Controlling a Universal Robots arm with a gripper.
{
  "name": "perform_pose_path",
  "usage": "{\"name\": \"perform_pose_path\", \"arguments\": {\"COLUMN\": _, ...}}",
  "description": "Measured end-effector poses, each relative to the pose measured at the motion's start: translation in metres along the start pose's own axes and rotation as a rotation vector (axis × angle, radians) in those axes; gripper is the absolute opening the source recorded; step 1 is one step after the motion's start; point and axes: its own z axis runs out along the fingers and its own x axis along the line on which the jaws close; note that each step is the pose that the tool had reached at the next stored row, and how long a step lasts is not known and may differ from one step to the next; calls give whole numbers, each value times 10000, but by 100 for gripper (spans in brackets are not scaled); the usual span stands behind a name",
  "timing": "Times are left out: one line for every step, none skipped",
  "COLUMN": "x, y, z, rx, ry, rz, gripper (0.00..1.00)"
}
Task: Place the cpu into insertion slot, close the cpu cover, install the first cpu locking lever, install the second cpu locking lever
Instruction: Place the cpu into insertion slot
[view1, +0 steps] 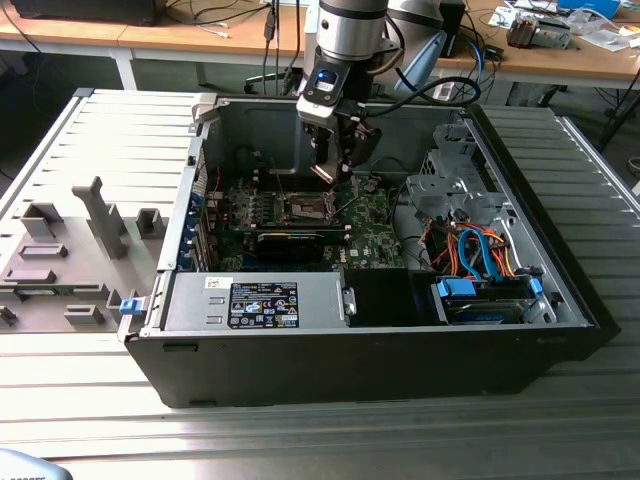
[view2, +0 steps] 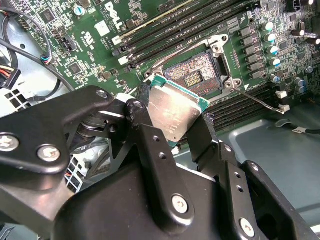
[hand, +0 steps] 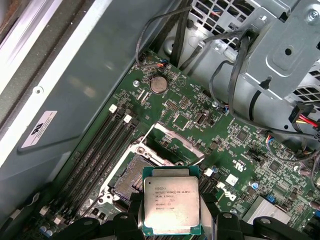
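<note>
We pinch the cpu (view2: 175, 112) by two opposite edges between the fingers (view2: 150, 145) of our gripper (view2: 172, 125), with its silver top bare in both wrist views. Just beyond the fingertips lies the insertion slot (hand: 131, 176), open and unfilled, and the chip hangs above it without touching. Past the slot, we see the cpu cover (hand: 175, 140) tilted up. A thin wire lever (view2: 260, 97) stands free beside the slot. Around it all spreads the green motherboard (hand: 225, 150), inside the open computer case (view1: 400, 370).
</note>
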Motion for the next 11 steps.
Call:
{"name": "perform_pose_path", "arguments": {"x": 0, "y": 0, "z": 0, "rx": 0, "ry": 0, "rz": 8, "gripper": 55}}
{"name": "perform_pose_path", "arguments": {"x": 0, "y": 0, "z": 0, "rx": 1, "ry": 0, "rz": 16, "gripper": 55}}
{"name": "perform_pose_path", "arguments": {"x": 0, "y": 0, "z": 0, "rx": 1, "ry": 1, "rz": 21, "gripper": 55}}
{"name": "perform_pose_path", "arguments": {"x": 0, "y": 0, "z": 0, "rx": 1, "ry": 1, "rz": 26, "gripper": 55}}
{"name": "perform_pose_path", "arguments": {"x": 0, "y": 0, "z": 0, "rx": 1, "ry": 1, "rz": 30, "gripper": 55}}
{"name": "perform_pose_path", "arguments": {"x": 0, "y": 0, "z": 0, "rx": 1, "ry": 2, "rz": 36, "gripper": 55}}
{"name": "perform_pose_path", "arguments": {"x": 0, "y": 0, "z": 1, "rx": 1, "ry": 2, "rz": 45, "gripper": 55}}
{"name": "perform_pose_path", "arguments": {"x": 0, "y": 0, "z": 1, "rx": 1, "ry": 2, "rz": 51, "gripper": 55}}
{"name": "perform_pose_path", "arguments": {"x": 0, "y": 0, "z": 1, "rx": 2, "ry": 2, "rz": 58, "gripper": 55}}
{"name": "perform_pose_path", "arguments": {"x": 0, "y": 0, "z": 1, "rx": 2, "ry": 3, "rz": 77, "gripper": 55}}
{"name": "perform_pose_path", "arguments": {"x": 0, "y": 0, "z": 1, "rx": 3, "ry": 4, "rz": 93, "gripper": 55}}
